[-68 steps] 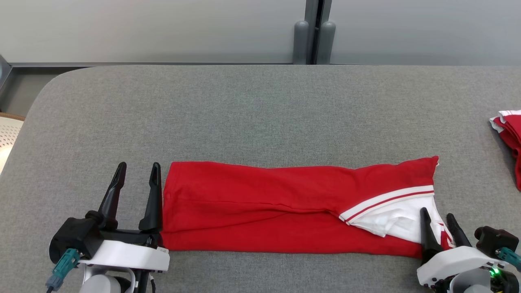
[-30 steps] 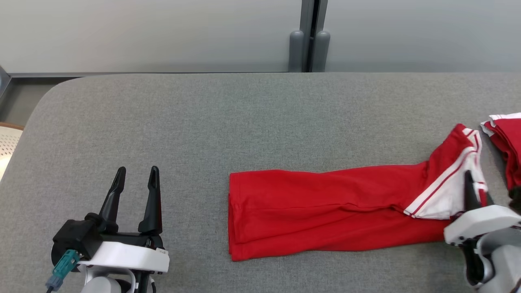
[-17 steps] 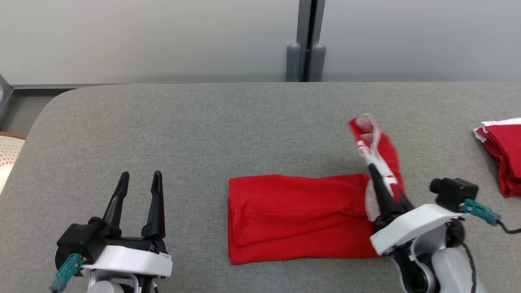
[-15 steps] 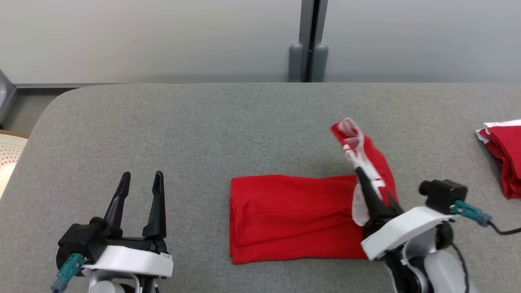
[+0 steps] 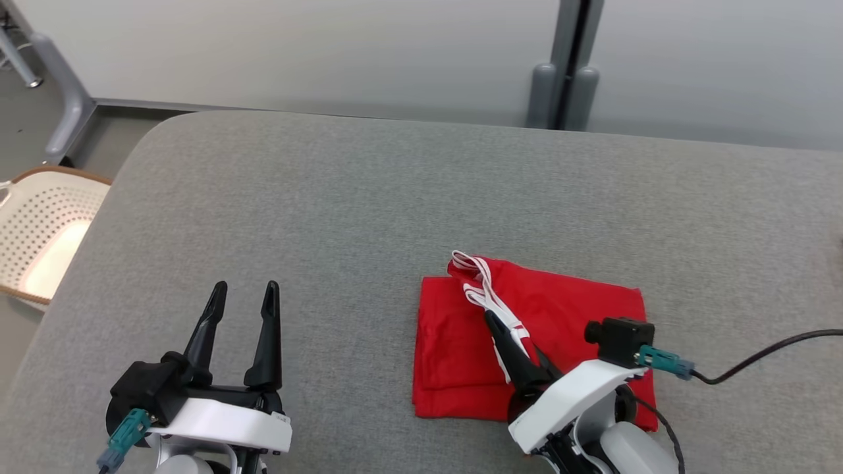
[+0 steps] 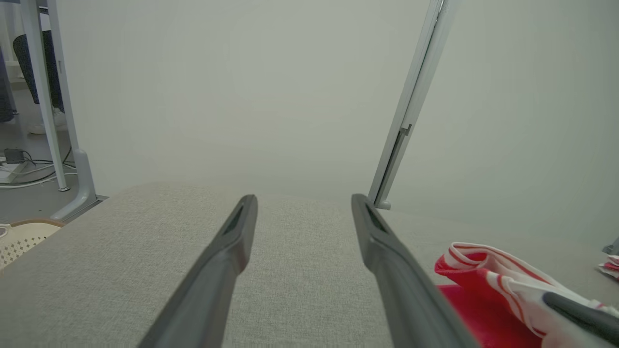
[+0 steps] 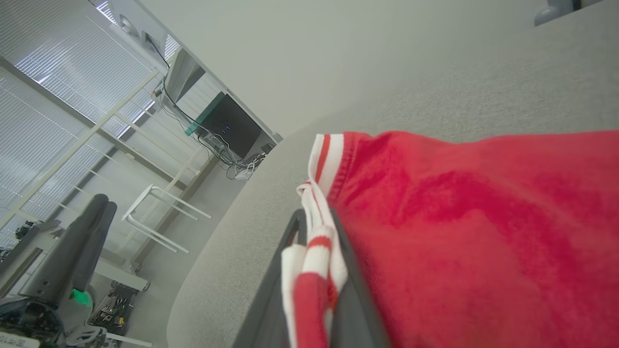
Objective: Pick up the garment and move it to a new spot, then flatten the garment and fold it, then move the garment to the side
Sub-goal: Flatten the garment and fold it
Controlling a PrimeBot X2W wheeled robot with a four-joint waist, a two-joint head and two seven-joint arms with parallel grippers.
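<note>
- At the far left of the head view, a pale perforated basket [image 5: 39, 224] sits beside the rounded corner of the bench [image 5: 369, 191]. The frame edge cuts a small part of it away.
- The left gripper [image 5: 245, 289] is low over the grey surface near the front edge. Its fingers [image 5: 267, 336] stand wide apart with nothing between them. It does not touch the bench, and its arm runs out of the bottom of the frame.
- In the left wrist view, the same gripper [image 6: 303, 199] points along the bench toward a pale wall.
- The garment [image 5: 579, 309], red and folded into a rough rectangle, lies right of centre near the front edge, well apart from the left gripper. Its near right corner shows just right of the right arm.
- A striped hem [image 5: 484, 289], white with red lines, lifts off the top layer and runs into the right gripper [image 5: 507, 329].
- From the head, only one of that gripper's dark fingers [image 5: 510, 349] shows plainly, because cloth covers the other. The right wrist view shows the gripper [image 7: 314, 217] nearly closed, clamping the hem [image 7: 316, 246], with the red garment [image 7: 459, 217] spread to the right.
- In the left wrist view, the garment [image 6: 476, 309] is cut off at the lower right corner.
- At that view's right edge is a small red and white scrap [image 6: 610, 266], perhaps more clothing. Too little of it shows to say.
</note>
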